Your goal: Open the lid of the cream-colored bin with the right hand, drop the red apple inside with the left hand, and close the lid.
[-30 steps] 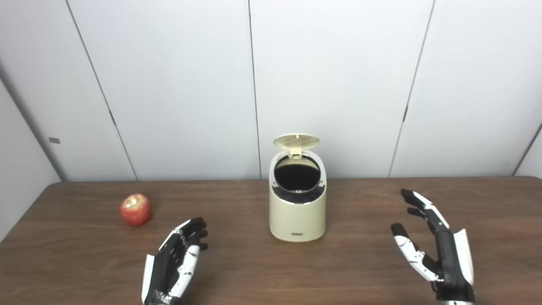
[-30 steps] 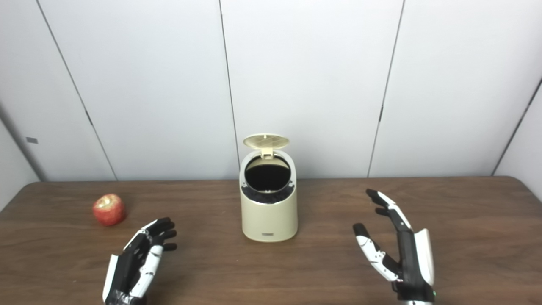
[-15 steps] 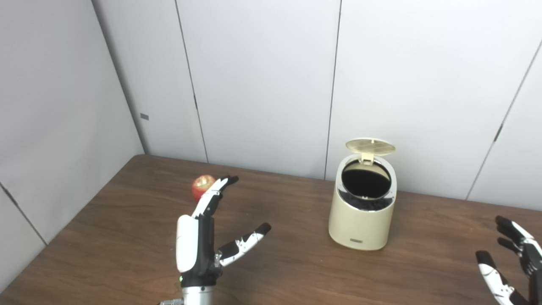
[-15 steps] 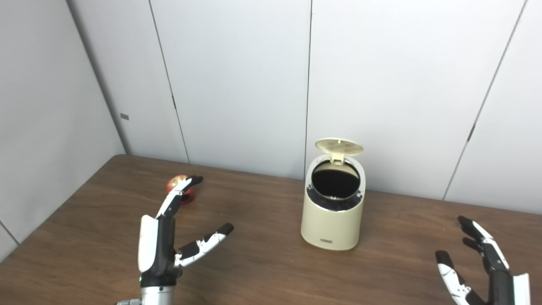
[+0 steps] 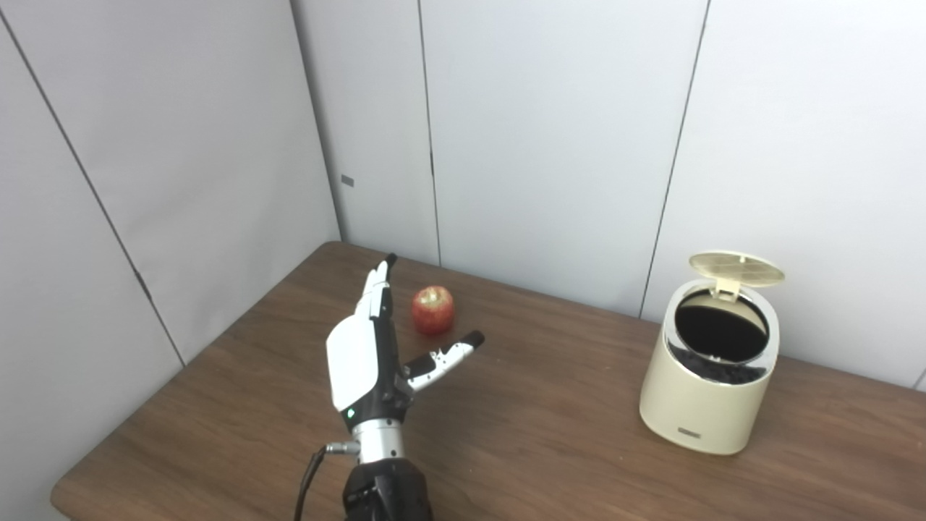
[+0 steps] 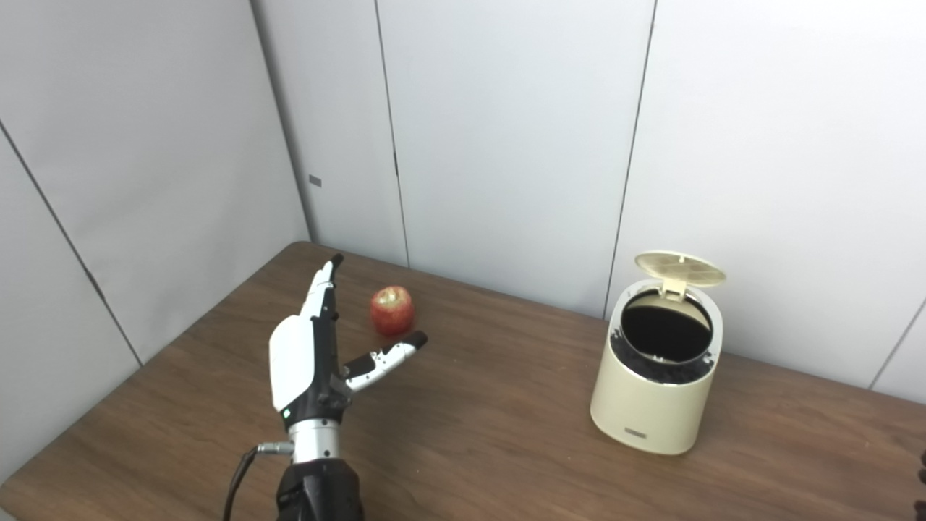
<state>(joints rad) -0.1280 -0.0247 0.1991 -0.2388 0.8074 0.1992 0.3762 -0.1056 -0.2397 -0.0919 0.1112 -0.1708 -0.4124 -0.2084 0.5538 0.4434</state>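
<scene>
The red apple (image 5: pixel 432 310) rests on the brown table (image 5: pixel 550 441) near its far left corner. My left hand (image 5: pixel 369 347) is raised just in front and to the left of the apple. It is open, with straight fingers (image 5: pixel 380 289) pointing at the wall and the thumb (image 5: pixel 448 356) spread below the apple, touching nothing. The cream-colored bin (image 5: pixel 705 398) stands at the right, its round lid (image 5: pixel 736 266) tipped up at the back and its dark opening (image 5: pixel 720 329) exposed. My right hand is out of the picture.
Grey wall panels (image 5: pixel 542 145) close off the table's back and left side, meeting in a corner behind the apple. The table's left edge (image 5: pixel 195 362) runs diagonally past my left hand. Bare wood lies between the apple and the bin.
The camera has swung left, shifting the whole picture. My left hand has reached further forward, its fingertips now level with the apple. My right hand has dropped out of view.
</scene>
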